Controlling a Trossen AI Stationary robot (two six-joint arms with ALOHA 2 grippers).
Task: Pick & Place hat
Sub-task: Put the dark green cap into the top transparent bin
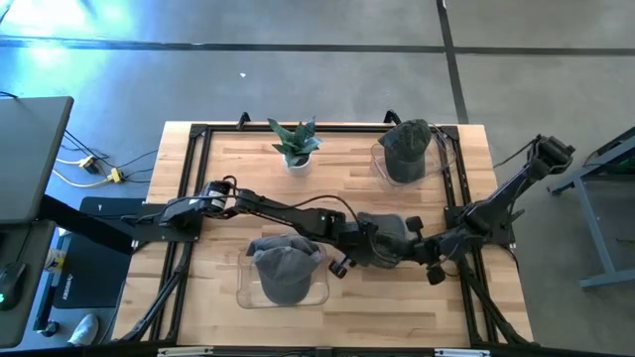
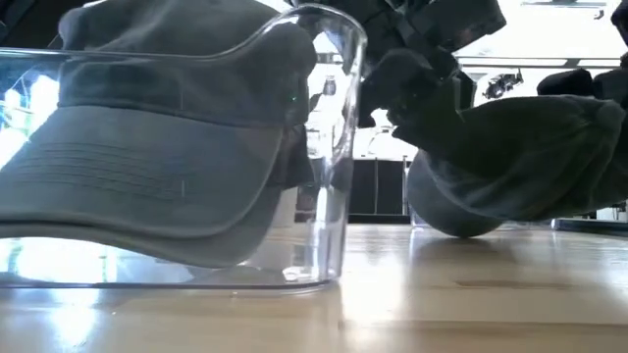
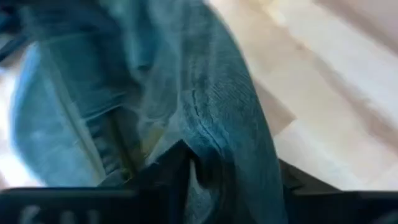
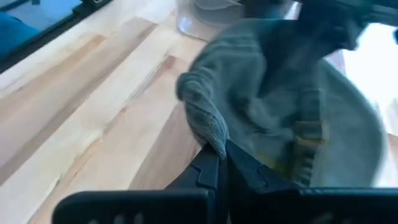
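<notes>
Wooden table [image 1: 218,159], both arms meeting over a grey hat [image 1: 389,234] mid-table.
Right gripper [image 4: 219,163] clenched on hat fabric; left gripper [image 1: 359,241] touching hat, grip state unclear.

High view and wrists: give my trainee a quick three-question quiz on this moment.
1. True or false: the right gripper is shut on the middle hat.
2. How many hats are on the table?
3. The plant stands: A) at the far edge, B) inside the near bin.

Key: 1 true. 2 three: middle hat, one in the near bin, one in the far bin. 3 A.
</notes>
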